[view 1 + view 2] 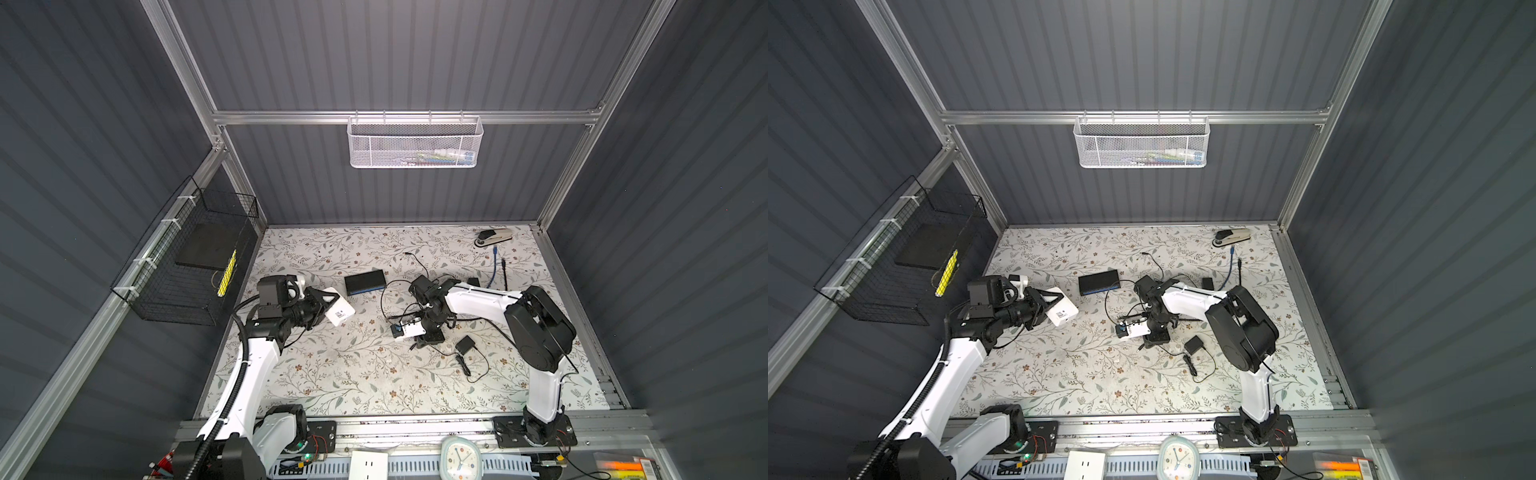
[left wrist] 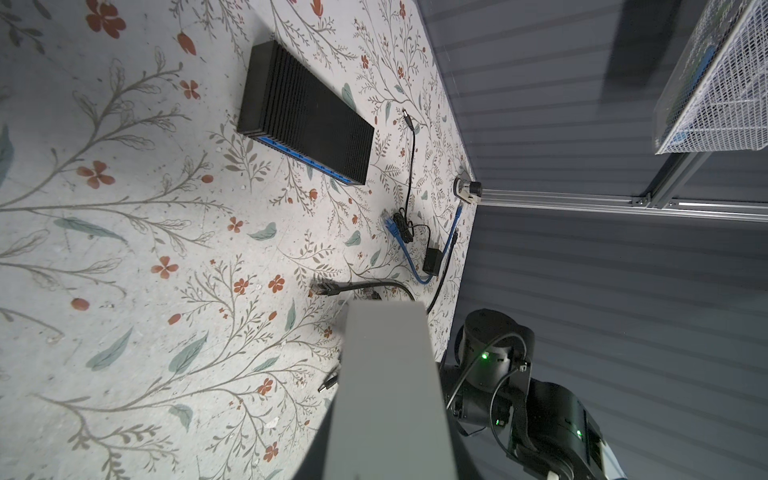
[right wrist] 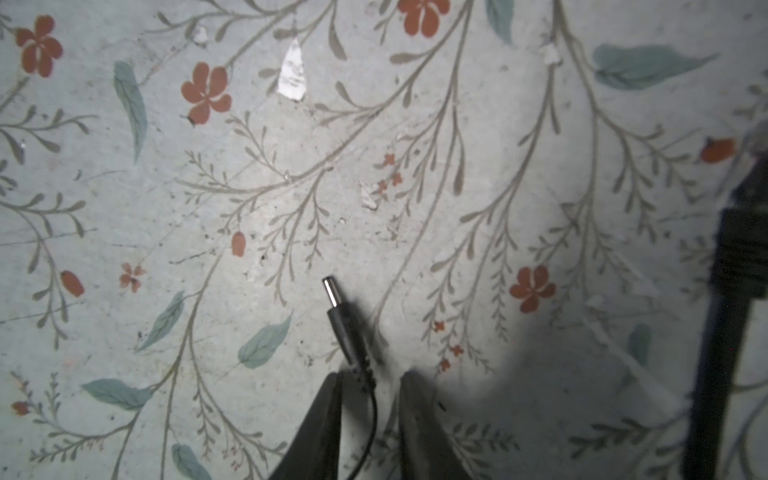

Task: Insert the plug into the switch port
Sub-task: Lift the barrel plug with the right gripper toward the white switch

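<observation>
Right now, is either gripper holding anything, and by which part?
The left gripper holds the white box by one end. The right gripper straddles the plug at its cable end, jaws apart, not yet clamped.

Scene has: 2x arm point(image 1: 257, 365), 1x white basket point(image 1: 413, 145), 1x black basket point(image 1: 174, 307), 1x switch point(image 1: 365, 281), 2x white box point(image 1: 340, 309), 2x adapter point(image 1: 465, 345), 2x plug point(image 3: 332, 291), 1x blue cable point(image 1: 495, 266), 1x black cable point(image 2: 361, 285), 1x stapler point(image 1: 494, 237), 1x clock point(image 1: 460, 457), 1x table point(image 1: 353, 374).
</observation>
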You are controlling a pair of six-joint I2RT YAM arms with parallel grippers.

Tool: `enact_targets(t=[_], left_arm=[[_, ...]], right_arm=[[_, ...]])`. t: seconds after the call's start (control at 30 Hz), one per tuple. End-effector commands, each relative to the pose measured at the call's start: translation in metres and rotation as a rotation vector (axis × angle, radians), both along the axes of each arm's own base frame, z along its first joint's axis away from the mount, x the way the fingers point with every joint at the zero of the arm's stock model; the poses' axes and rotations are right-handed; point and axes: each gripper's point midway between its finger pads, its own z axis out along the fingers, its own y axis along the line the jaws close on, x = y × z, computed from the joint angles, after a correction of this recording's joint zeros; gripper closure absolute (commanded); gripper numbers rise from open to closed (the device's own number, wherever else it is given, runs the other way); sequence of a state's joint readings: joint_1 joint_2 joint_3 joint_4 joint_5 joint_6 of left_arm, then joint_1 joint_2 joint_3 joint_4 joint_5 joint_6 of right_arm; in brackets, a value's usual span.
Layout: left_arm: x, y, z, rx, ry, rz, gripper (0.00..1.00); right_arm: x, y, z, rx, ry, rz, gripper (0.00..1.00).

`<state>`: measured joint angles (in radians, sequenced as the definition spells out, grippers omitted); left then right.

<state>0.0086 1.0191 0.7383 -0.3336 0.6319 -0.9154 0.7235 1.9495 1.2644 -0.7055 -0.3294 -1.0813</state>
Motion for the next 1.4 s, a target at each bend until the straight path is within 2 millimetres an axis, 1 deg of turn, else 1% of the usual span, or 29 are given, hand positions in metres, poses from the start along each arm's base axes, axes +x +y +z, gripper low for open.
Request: enact_targets(t=[0.0,0.1,0.2,0.27,0.4,0.53,0.67,0.73,0.8,0.9,0.93,0.97,1.0,1.1,1.13,1.17,1.23,1.3,1.37], left_arm=[[0.004,-0.002,0.015,-0.003,-0.047,-0.027,1.00],[0.005,-0.002,0.017,-0.005,-0.051,-0.030,1.00],[0.005,-0.002,0.018,-0.002,-0.051,-0.032,1.00],[0.004,-0.002,0.018,-0.001,-0.049,-0.033,1.00],[0.003,-0.002,0.018,-0.001,-0.050,-0.033,1.00],[0.004,-0.003,0.020,0.001,-0.055,-0.036,1.00],[0.003,-0.002,0.021,0.002,-0.055,-0.036,1.00],[0.003,-0.003,0.022,0.003,-0.058,-0.037,1.00],[0.003,-0.003,0.023,0.002,-0.061,-0.039,1.00],[0.005,-0.005,0.028,-0.016,-0.083,-0.047,1.00],[0.006,-0.007,0.032,-0.034,-0.099,-0.050,1.00],[0.008,-0.009,0.038,-0.055,-0.118,-0.051,1.00],[0.011,-0.010,0.043,-0.084,-0.132,-0.044,1.00],[0.024,-0.012,0.061,-0.186,-0.189,-0.008,1.00],[0.029,-0.012,0.071,-0.224,-0.219,0.010,1.00],[0.034,-0.012,0.080,-0.263,-0.243,0.026,1.00],[0.044,-0.011,0.099,-0.315,-0.289,0.051,1.00],[0.054,-0.011,0.122,-0.356,-0.347,0.066,1.00],[0.062,-0.013,0.147,-0.384,-0.411,0.066,1.00]], right_arm=[[-0.015,-0.005,-0.011,-0.058,0.046,0.017,0.73],[-0.013,0.002,-0.014,-0.058,0.035,0.016,0.72],[-0.010,0.003,-0.016,-0.065,0.022,0.012,0.72],[-0.011,0.002,-0.017,-0.069,0.027,0.013,0.73],[-0.012,0.001,-0.019,-0.077,0.023,0.017,0.80],[-0.014,0.001,-0.021,-0.087,0.022,0.022,0.88],[-0.014,0.002,-0.017,-0.082,0.024,0.007,0.99],[-0.012,0.004,-0.011,-0.064,0.034,-0.030,1.00],[-0.004,0.009,0.004,-0.036,0.046,-0.097,1.00],[0.002,0.021,0.042,0.067,0.075,-0.208,1.00],[0.006,0.024,0.059,0.113,0.062,-0.253,1.00],[0.008,0.027,0.082,0.183,0.058,-0.302,1.00],[0.010,0.029,0.100,0.245,0.059,-0.346,1.00],[0.022,0.033,0.170,0.468,0.066,-0.547,1.00],[0.029,0.033,0.192,0.541,0.065,-0.646,1.00],[0.031,0.033,0.213,0.623,0.091,-0.718,1.00],[0.030,0.037,0.247,0.755,0.157,-0.787,1.00],[0.032,0.036,0.272,0.847,0.238,-0.891,1.00],[0.036,0.036,0.287,0.920,0.356,-0.991,1.00]])
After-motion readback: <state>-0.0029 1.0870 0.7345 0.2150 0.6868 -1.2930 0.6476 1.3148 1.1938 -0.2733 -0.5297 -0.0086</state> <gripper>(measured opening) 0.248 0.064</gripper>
